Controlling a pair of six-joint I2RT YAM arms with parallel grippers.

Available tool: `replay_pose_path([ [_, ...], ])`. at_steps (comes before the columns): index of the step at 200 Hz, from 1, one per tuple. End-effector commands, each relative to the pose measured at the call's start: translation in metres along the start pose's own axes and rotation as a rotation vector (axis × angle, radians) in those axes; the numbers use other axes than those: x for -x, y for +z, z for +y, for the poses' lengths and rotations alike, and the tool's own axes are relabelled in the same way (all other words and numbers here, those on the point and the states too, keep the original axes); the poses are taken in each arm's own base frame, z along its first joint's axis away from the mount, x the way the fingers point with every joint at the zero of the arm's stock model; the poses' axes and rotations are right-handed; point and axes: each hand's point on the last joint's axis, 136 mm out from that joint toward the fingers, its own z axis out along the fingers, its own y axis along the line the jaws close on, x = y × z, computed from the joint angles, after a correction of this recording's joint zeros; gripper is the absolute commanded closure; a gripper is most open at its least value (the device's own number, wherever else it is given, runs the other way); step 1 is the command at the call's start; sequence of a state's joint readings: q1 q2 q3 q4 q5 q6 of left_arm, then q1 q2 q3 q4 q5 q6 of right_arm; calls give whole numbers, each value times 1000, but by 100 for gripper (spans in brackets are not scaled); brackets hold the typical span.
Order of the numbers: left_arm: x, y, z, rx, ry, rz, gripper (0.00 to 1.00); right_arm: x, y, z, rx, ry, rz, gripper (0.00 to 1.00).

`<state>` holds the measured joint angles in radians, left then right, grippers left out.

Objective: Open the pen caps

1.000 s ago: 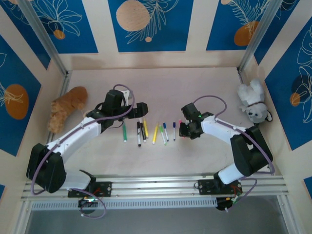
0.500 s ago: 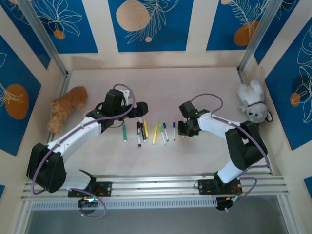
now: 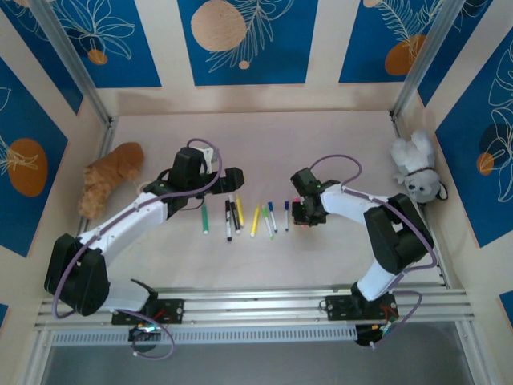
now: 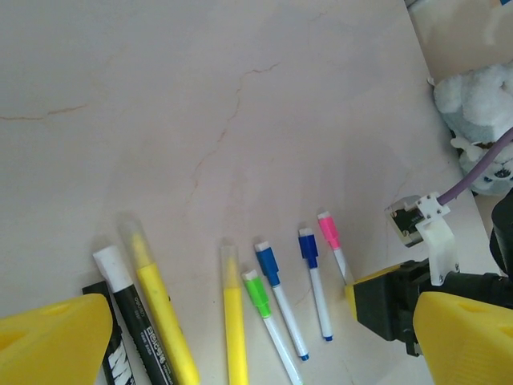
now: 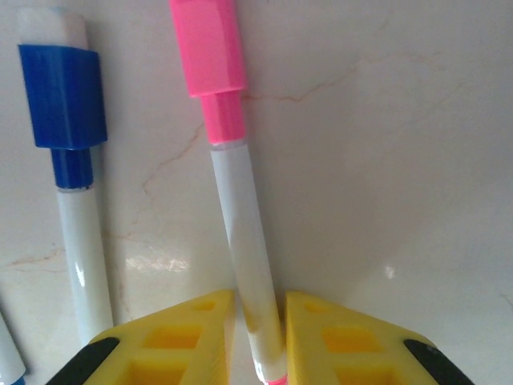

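Observation:
Several pens lie in a row on the table [image 3: 321, 144]. The rightmost is a white pen [image 5: 244, 241] with a pink cap [image 5: 207, 46] [image 4: 328, 230], and my right gripper [image 5: 260, 321] [image 3: 300, 213] is closing around its body near the tail end. The pen still rests on the table with its cap on. Beside it lies a blue-capped pen [image 5: 62, 96] [image 4: 309, 246], then another blue cap [image 4: 268, 262] and a green cap [image 4: 257, 293]. Two yellow highlighters [image 4: 234, 329] and two black markers [image 4: 132, 321] lie further left. My left gripper [image 3: 239, 180] [image 4: 256, 353] hangs open above the row's left part.
An orange plush toy [image 3: 112, 176] lies at the left wall and a white plush toy [image 3: 415, 170] [image 4: 481, 120] at the right wall. A green pen [image 3: 203, 217] ends the row on the left. Panelled walls close the table on three sides.
My right gripper has shifted a little left along the table and its jaws have narrowed around the pink-capped pen. The left arm has stayed put.

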<state>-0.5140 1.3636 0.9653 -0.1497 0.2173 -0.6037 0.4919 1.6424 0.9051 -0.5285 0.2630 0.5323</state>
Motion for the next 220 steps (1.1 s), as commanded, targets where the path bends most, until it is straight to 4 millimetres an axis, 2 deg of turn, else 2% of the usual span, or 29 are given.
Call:
replay_pose_path([
  [1, -8, 6, 0, -11, -4, 16, 4, -2, 4, 4, -12, -20, 27, 76],
  [67, -11, 8, 2, -8, -12, 23, 4, -11, 10, -2, -43, -15, 53, 77],
  [93, -12, 9, 3, -6, -13, 25, 4, -11, 9, -1, -47, -15, 50, 82],
  [100, -12, 9, 2, -10, -11, 25, 3, -11, 9, -1, -47, -18, 52, 88],
  [120, -13, 10, 1, -17, -12, 29, 5, -13, 8, 0, -49, -18, 56, 93],
  [131, -14, 10, 1, -22, -13, 33, 6, -13, 7, 1, -49, -18, 54, 94],
  [153, -17, 11, -1, -29, -11, 40, 7, -12, 0, 3, -48, -21, 38, 100],
  [196, -18, 14, -8, -41, 1, 46, 8, -7, -22, 5, -28, -25, -14, 100],
  [220, -20, 15, -10, -46, 6, 53, 9, -1, -39, 13, 23, -37, -60, 100],
])
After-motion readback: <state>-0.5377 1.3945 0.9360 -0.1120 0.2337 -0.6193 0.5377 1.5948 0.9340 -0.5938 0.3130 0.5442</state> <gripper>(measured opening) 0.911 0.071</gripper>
